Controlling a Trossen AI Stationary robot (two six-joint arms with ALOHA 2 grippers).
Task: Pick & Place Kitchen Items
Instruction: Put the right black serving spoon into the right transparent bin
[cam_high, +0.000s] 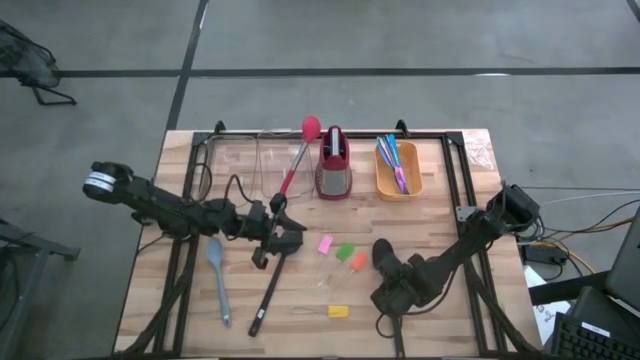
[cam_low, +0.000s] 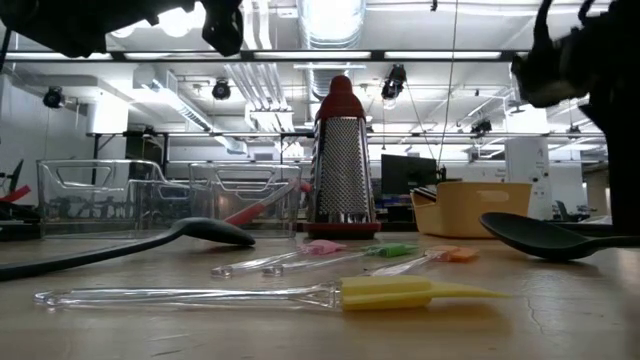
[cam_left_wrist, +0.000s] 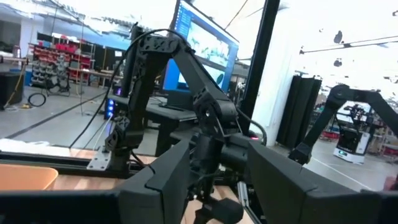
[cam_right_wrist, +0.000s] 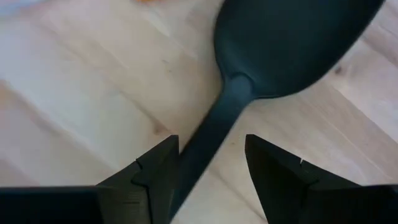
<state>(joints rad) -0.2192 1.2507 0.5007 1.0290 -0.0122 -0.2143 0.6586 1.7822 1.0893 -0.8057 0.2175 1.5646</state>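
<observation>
Fingers of the right hand (cam_right_wrist: 208, 171) stand spread astride the black spoon (cam_right_wrist: 273, 50) handle on the table (cam_right_wrist: 74, 93).

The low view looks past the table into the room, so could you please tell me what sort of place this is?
Probably a robotics lab or workshop: exposed ceiling ducts and strip lights overhead, computer monitors behind the wooden table, and the left wrist view shows a large lit screen among black equipment frames.

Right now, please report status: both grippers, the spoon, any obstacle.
Right gripper open, astride black spoon handle, not clamped. Left gripper open, empty, above second black spoon. Nothing blocking.
</observation>
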